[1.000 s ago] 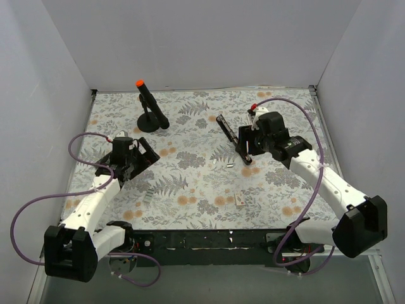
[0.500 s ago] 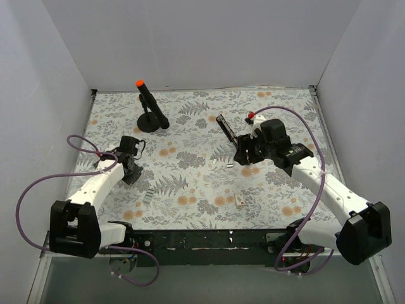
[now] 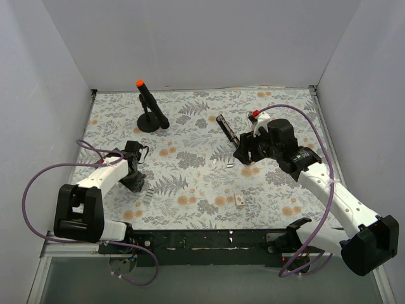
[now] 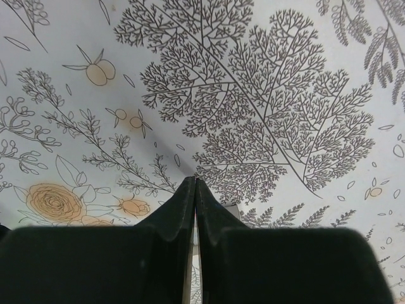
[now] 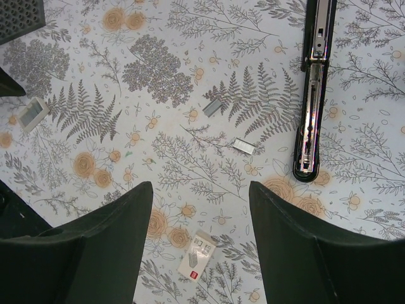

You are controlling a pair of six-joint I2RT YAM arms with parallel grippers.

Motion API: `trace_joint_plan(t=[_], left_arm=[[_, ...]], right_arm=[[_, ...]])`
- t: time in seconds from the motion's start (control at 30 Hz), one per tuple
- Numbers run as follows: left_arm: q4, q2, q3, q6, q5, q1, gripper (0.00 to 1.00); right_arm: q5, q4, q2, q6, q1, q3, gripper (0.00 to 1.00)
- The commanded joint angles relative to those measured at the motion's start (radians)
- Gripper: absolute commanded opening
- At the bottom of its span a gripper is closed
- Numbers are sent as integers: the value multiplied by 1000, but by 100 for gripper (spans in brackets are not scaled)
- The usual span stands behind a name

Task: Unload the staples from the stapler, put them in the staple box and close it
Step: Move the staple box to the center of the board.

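The slim black stapler lay open, silver staple strips out; left end effector closed empty, right end effector wide.

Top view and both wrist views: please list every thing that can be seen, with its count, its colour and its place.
stapler: one, black with a silver channel, lying on the cloth right of centre
staple strips: two, silver, loose on the cloth beside the stapler, not touching it
stand: one, black with an orange-tipped rod, far left of centre
small card: one, white with a red mark, near middle
small packet: one, pale grey, near left
tablecloth: one, white with grey ferns and orange flowers
left gripper: one, black, shut, low over the cloth
right gripper: one, black, open, empty, beside the stapler
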Motion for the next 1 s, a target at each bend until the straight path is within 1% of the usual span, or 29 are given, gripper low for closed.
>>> trace_joint_plan(t=[0.0,0.33,0.43,0.47,0.57,0.63,0.67,0.73,0.77,0.8,0.83,0.87,0.9,0.93,0.97], left_arm=[[35,-9,-34,11,78,-1,0],[98,-67,-71,51,210,-12,0],[152,-99,-105,57,314,-24,0],[165,-104,-112,55,371,-32,0],[213,-137,-140,37,434,-75,0],[227,-156,-137,32,439,-98,0],[224,-174,-123,37,434,-100,0],[163,-190,-91,20,352,-98,0],[131,-199,-51,-4,300,-98,0],[63,-199,-28,-15,196,-98,0],[32,-200,-11,-27,139,-98,0],[-3,-200,4,-46,88,-98,0],[-82,-191,27,-99,44,-95,0],[-113,-188,32,-116,-18,-86,0],[-149,-184,32,-123,-27,-78,0]], right_arm=[[-18,45,-20,-14,3,-2,70],[-34,51,-15,5,3,0,70],[-32,55,-16,11,5,-3,70],[-38,58,-17,14,5,-3,70],[-49,66,-20,20,3,-8,70],[-49,69,-23,21,3,-11,70],[-49,68,-25,23,3,-11,70],[-54,62,-25,23,3,-9,70],[-58,60,-25,24,3,-9,70],[-58,59,-31,26,3,-11,70],[-61,59,-35,26,3,-12,70],[-61,59,-40,28,3,-14,70],[-63,59,-45,28,5,-16,70],[-64,55,-48,26,3,-17,70],[-60,52,-52,24,3,-17,70]])
